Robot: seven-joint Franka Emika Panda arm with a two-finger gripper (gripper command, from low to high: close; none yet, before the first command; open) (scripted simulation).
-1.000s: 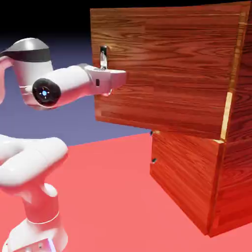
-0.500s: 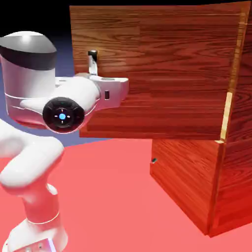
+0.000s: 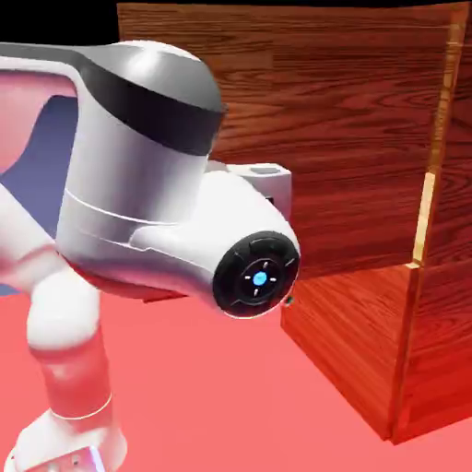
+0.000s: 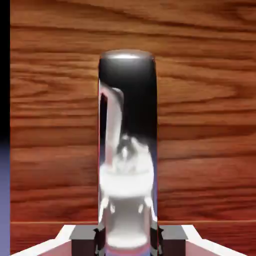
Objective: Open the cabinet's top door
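The cabinet [image 3: 444, 304] of reddish-brown wood stands at the exterior view's right. Its top door [image 3: 359, 138] is swung wide open toward the left, hinged along the pale seam at the right. My own arm hides the handle and the gripper in that view. In the hand view the silver handle [image 4: 127, 125] stands upright and large against the door's wood [image 4: 205, 125]. My gripper [image 4: 128, 239] is shut on the handle's lower end, with a grey fingertip [image 4: 82, 235] showing on either side.
My bulky white arm [image 3: 147, 184] fills the exterior view's left and middle, in front of the open door. The lower door [image 3: 346, 346] stays shut below. The red table [image 3: 203, 396] spreads under the arm, and my base [image 3: 64, 433] stands at lower left.
The top door has swung further open toward the exterior view's left. My arm has drawn back toward the camera with the handle and now covers it.
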